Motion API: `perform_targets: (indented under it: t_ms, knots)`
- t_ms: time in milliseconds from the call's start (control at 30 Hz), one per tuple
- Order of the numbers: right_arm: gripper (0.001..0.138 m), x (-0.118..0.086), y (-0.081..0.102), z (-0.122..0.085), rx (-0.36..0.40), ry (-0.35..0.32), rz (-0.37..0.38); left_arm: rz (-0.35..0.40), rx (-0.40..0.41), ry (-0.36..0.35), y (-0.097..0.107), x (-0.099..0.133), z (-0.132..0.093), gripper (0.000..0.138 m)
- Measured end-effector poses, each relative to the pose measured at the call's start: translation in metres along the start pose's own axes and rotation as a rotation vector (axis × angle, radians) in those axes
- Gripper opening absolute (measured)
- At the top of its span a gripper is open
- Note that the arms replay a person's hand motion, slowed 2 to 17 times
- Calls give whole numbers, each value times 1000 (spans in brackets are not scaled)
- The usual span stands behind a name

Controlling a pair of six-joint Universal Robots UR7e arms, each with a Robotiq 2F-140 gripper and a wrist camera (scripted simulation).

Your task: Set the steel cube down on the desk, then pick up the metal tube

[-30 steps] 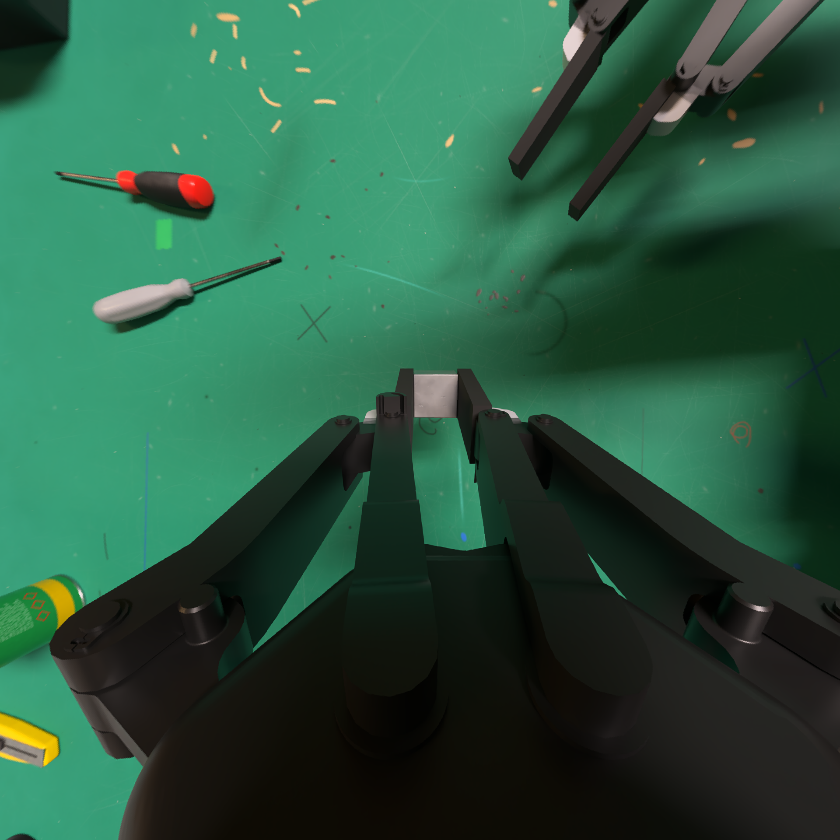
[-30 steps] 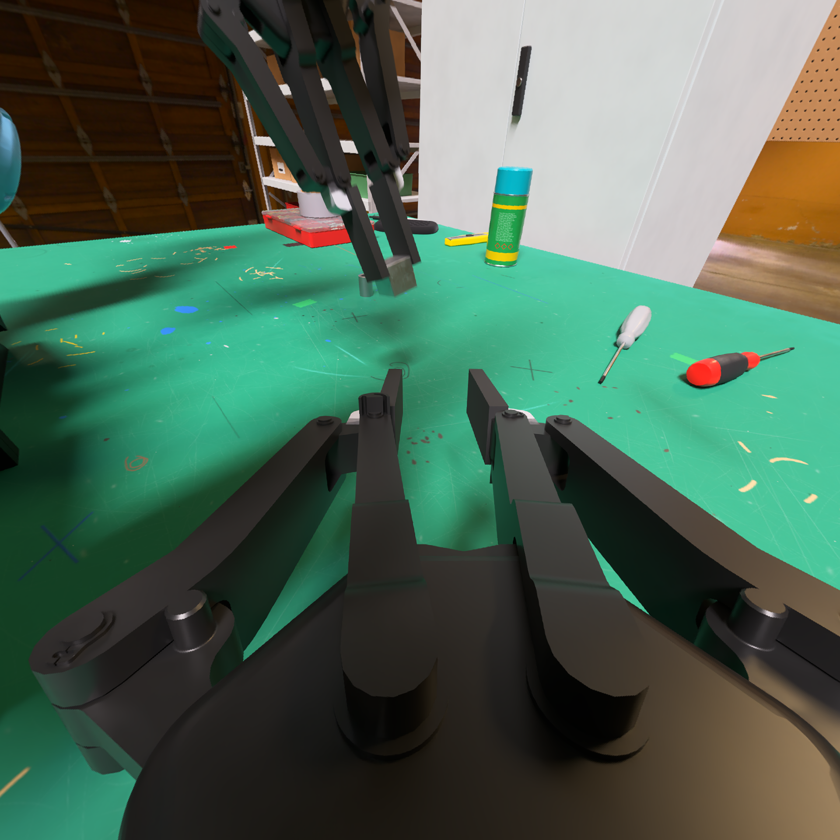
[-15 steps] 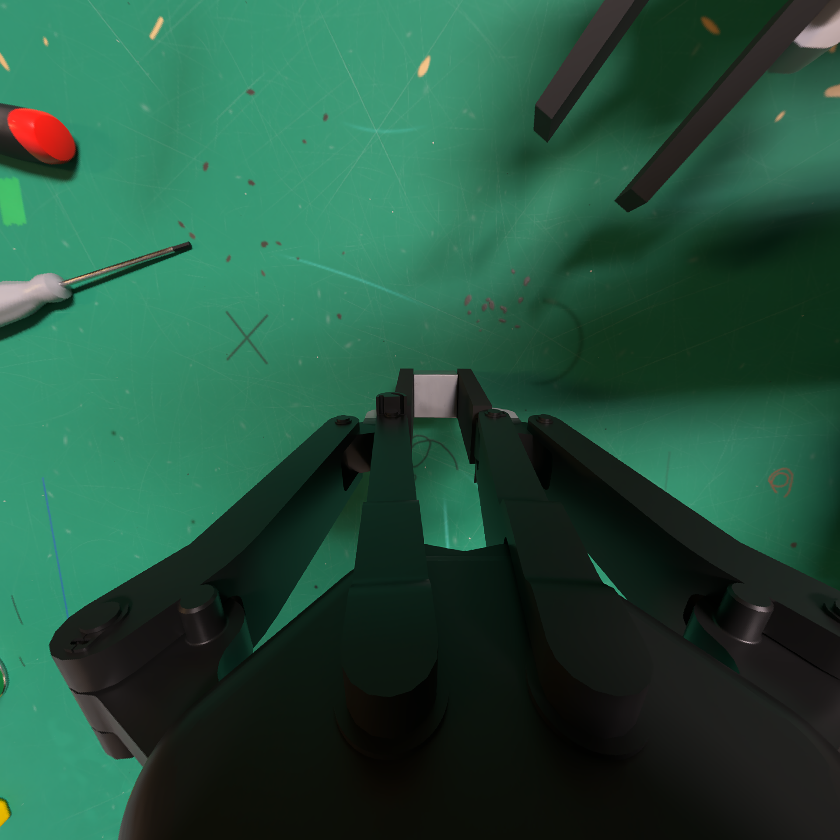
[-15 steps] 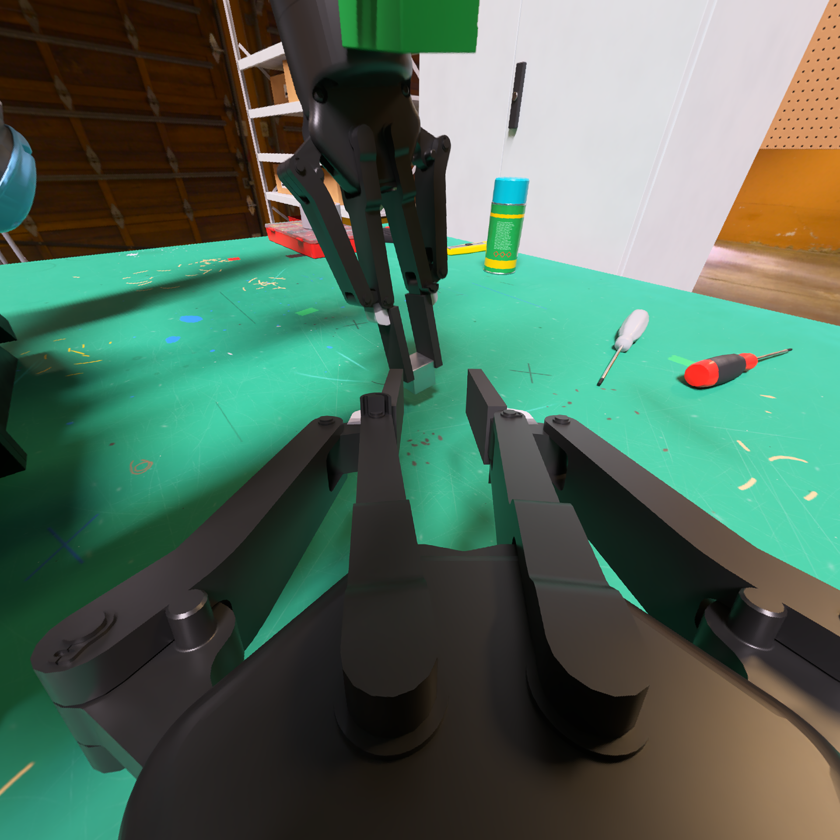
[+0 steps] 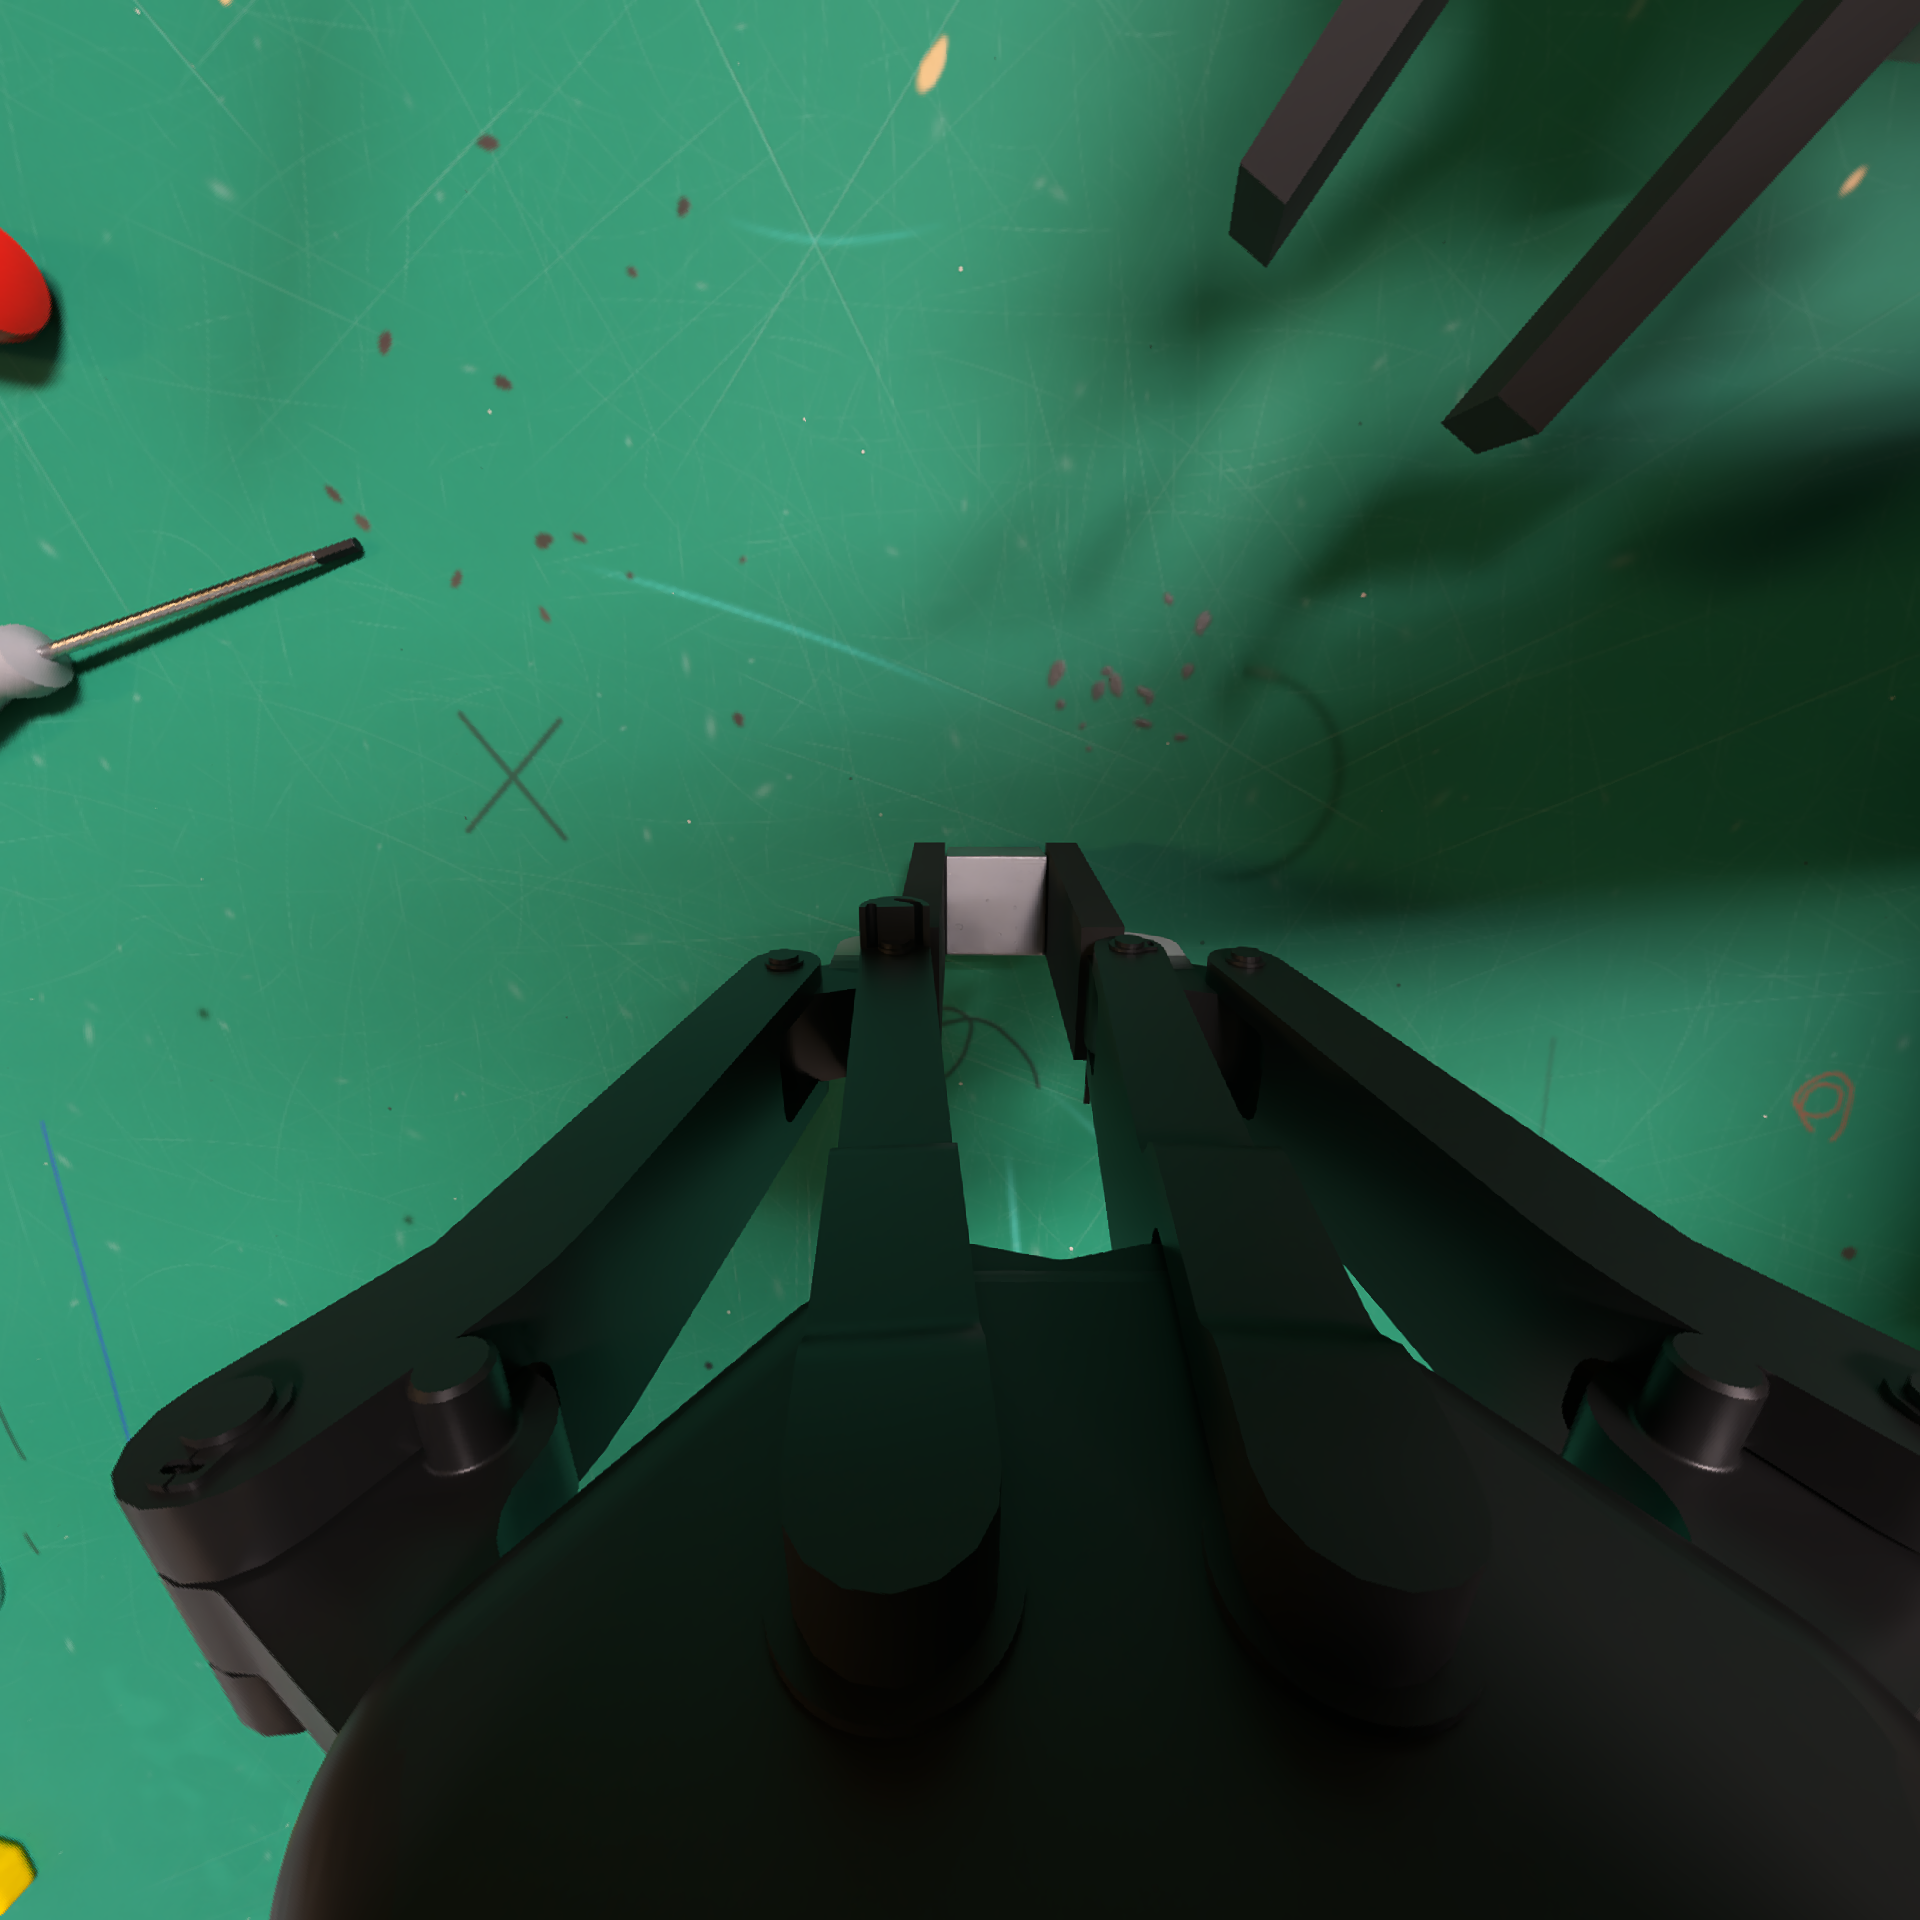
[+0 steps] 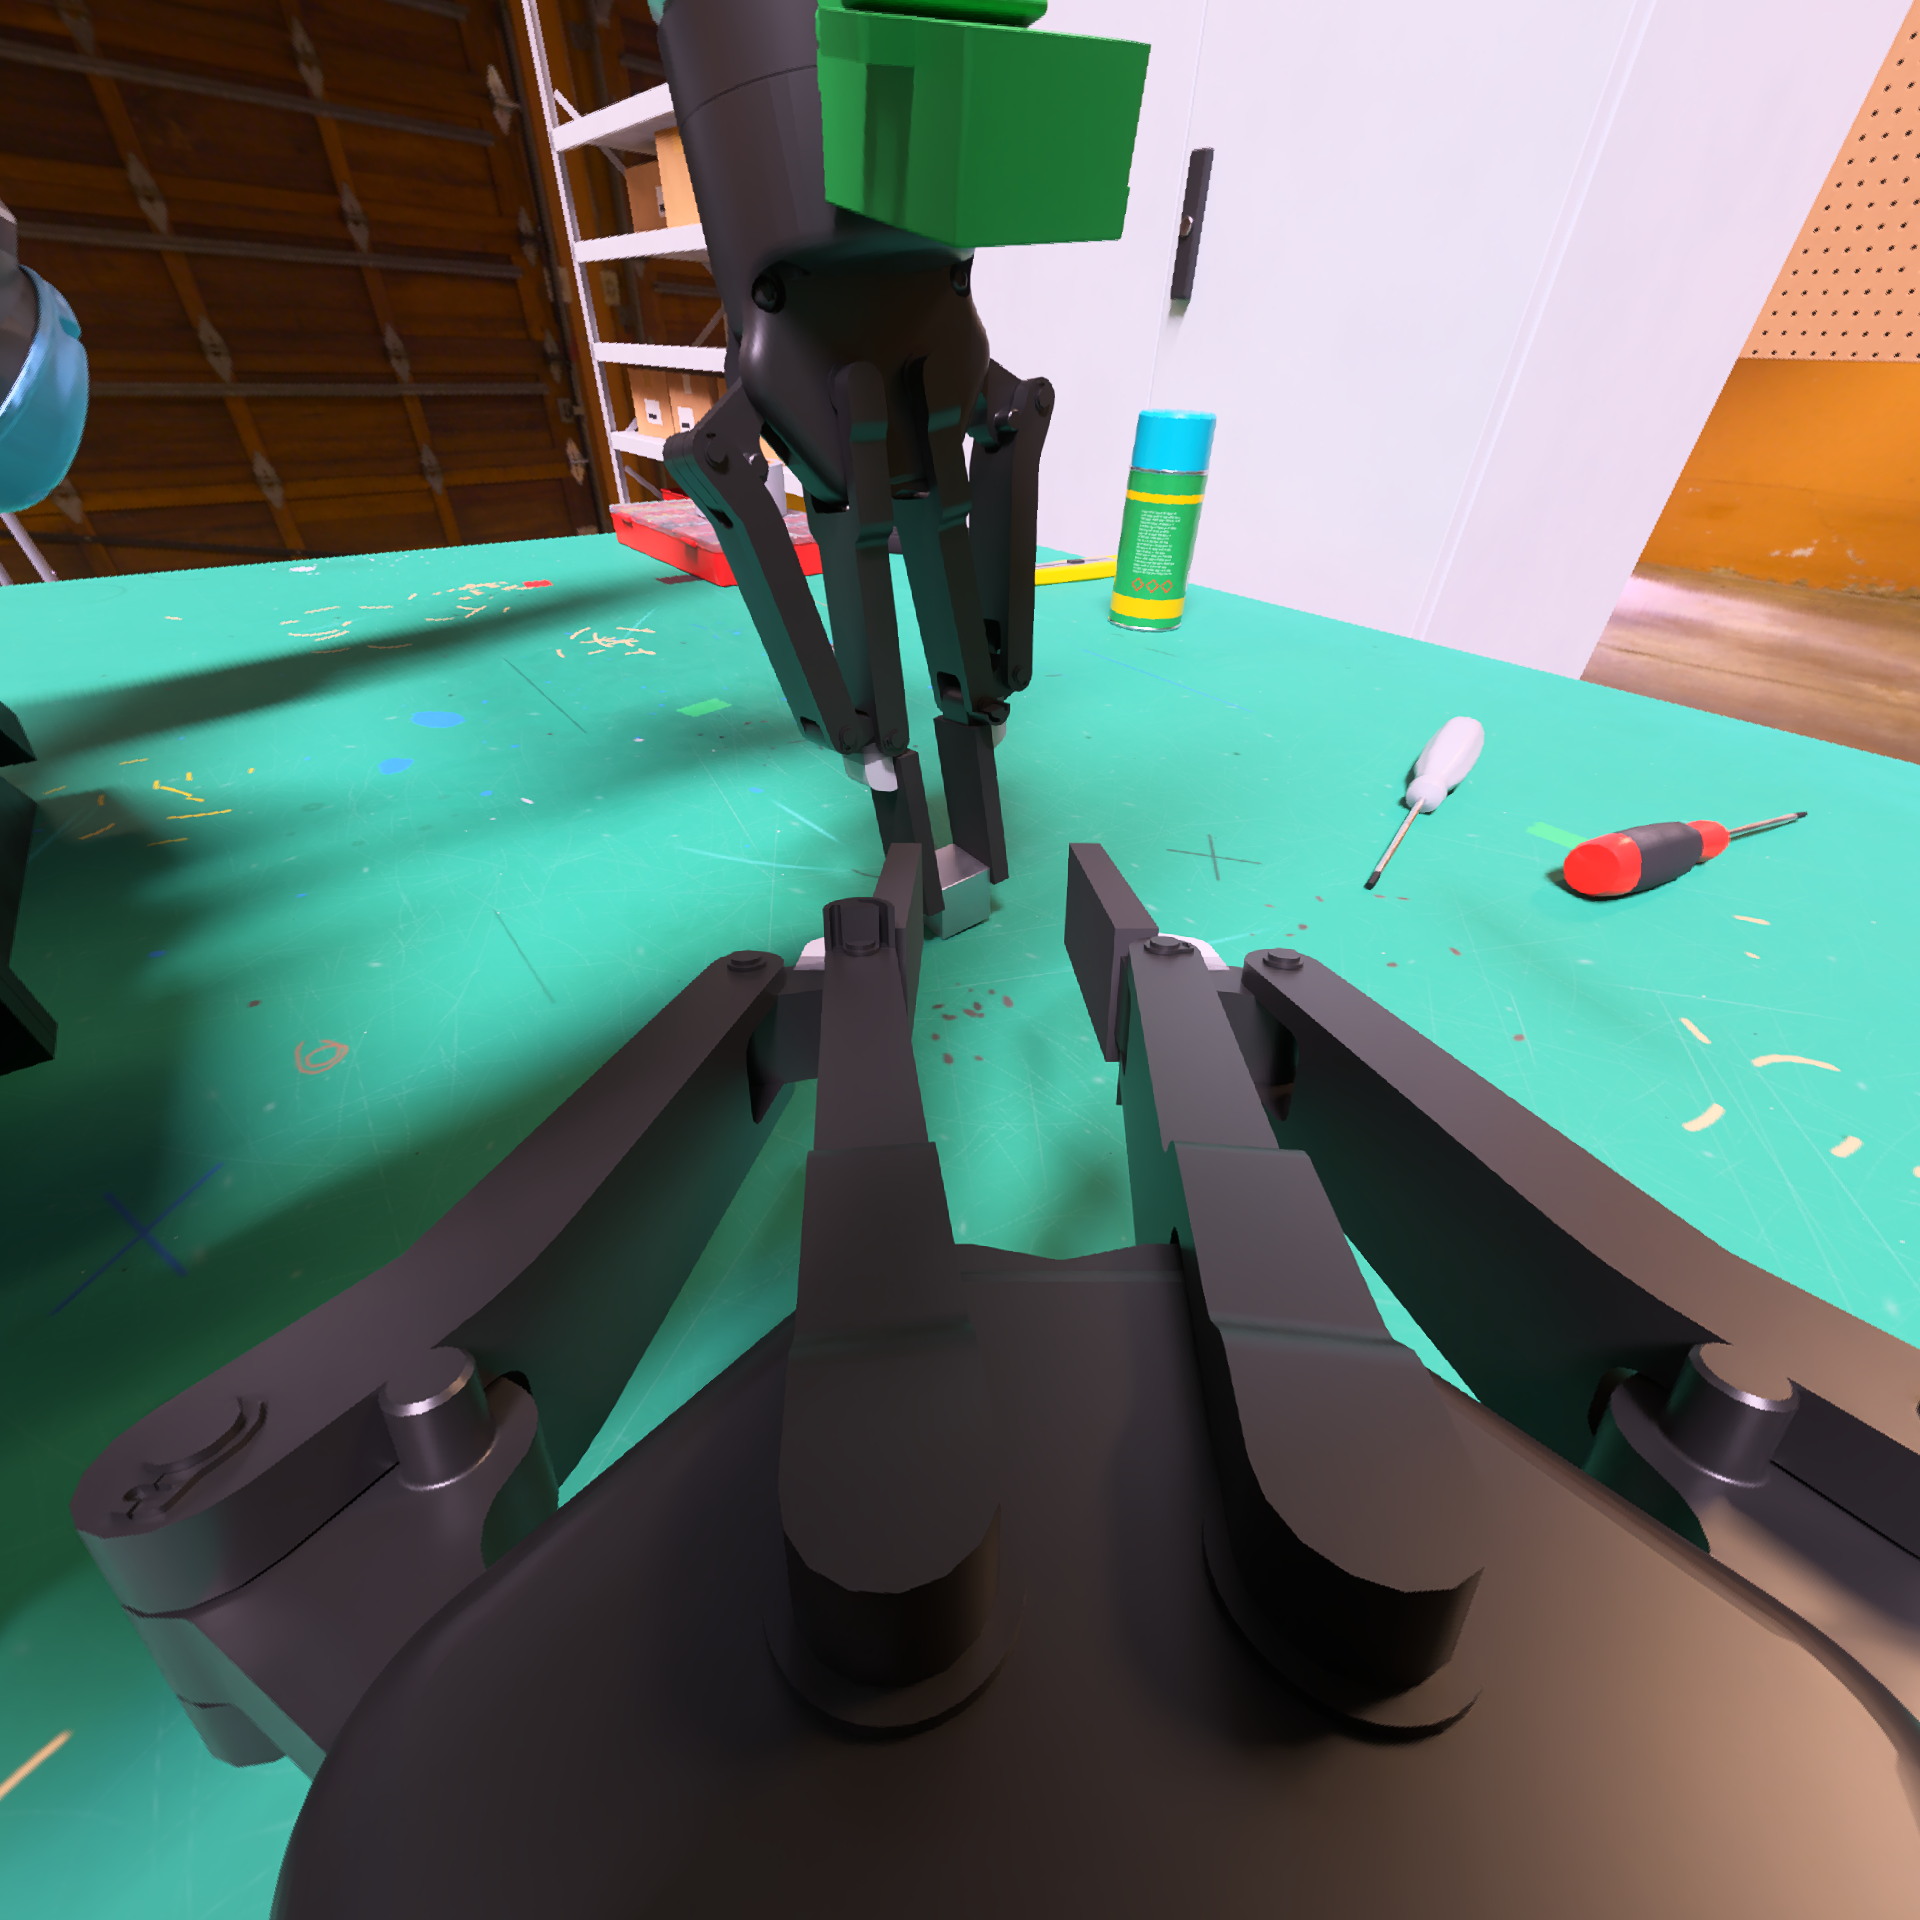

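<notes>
The steel cube (image 5: 994, 899) is small and grey, pinched between my left gripper's (image 5: 994, 883) fingertips. In the right wrist view the cube (image 6: 961, 888) is down at the green desk (image 6: 520, 831); I cannot tell whether it touches. The left gripper (image 6: 940, 831) comes down on it from above. My right gripper (image 6: 994, 868) is open and empty, low over the desk just in front of the cube. Its fingers (image 5: 1662, 239) show at the top right of the left wrist view. No metal tube is in view.
A white-handled screwdriver (image 6: 1439, 769) and a red-and-black screwdriver (image 6: 1652, 854) lie to the right. A green spray can (image 6: 1162, 520), a yellow knife (image 6: 1070, 569) and a red tray (image 6: 717, 540) stand at the back. The desk edge runs along the right.
My left gripper has come down with the cube, from well above the desk to its surface. The right gripper has stayed in place, open.
</notes>
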State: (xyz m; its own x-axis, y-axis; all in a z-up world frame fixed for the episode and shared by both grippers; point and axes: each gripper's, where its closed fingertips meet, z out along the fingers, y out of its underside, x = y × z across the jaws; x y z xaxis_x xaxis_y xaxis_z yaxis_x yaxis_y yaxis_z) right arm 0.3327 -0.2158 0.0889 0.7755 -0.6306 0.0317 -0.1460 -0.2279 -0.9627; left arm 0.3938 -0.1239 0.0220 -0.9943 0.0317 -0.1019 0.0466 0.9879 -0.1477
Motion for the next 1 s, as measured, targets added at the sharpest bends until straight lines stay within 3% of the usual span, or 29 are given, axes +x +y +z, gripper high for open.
perform_targets:
  t_ms: [300, 633, 833, 1000]
  knots:
    - [38, 0, 0, -1, 4, 3, 0, 13, 39, -12, -1, -1, -17, 33]
    - [37, 1, -1, -2, 11, 5, 7, -14, 227, -117, 2, -22, -84, 34]
    - [37, 1, -1, -2, 10, 2, 4, -89, 328, -204, 27, -50, -130, 34]
    - [38, 1, -1, -1, 8, 4, -1, -182, 325, -253, 68, -77, -150, 36]
